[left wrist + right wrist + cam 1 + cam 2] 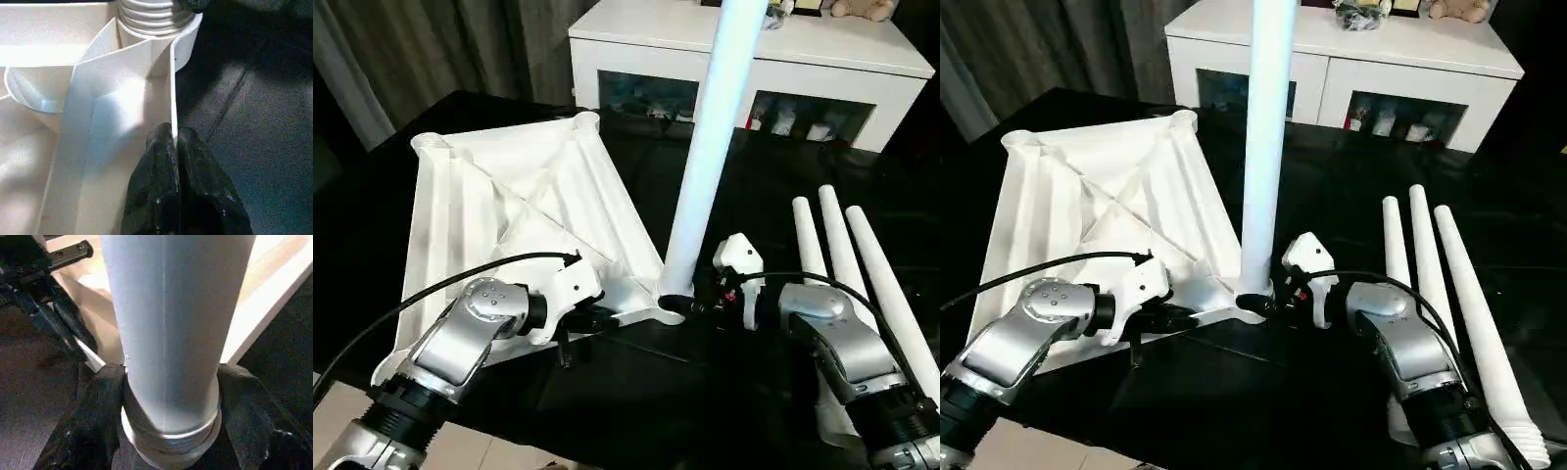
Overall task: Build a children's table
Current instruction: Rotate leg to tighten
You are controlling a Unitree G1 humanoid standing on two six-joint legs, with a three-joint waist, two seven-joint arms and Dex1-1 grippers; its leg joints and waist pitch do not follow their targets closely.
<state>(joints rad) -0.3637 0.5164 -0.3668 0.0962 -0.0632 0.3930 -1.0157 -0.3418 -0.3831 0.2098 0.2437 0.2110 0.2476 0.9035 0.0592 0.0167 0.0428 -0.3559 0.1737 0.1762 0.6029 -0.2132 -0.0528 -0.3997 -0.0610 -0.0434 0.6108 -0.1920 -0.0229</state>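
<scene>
With the left gripper pinched shut on the tabletop rim, the right gripper clasps the upright leg at its socket, where tilting could cross-thread it.

The table top is smooth white plastic with ribs; the upright leg looks smooth and faintly glossy. The black table beneath is glossy. Forearms are silvery metal.

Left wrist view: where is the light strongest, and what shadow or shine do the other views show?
Left wrist view: a bright patch on the table top just ahead of the left gripper. Right wrist view: the upright leg darkens towards its base. Left eye view: the black surface gleams faintly near the cabinet.
</scene>
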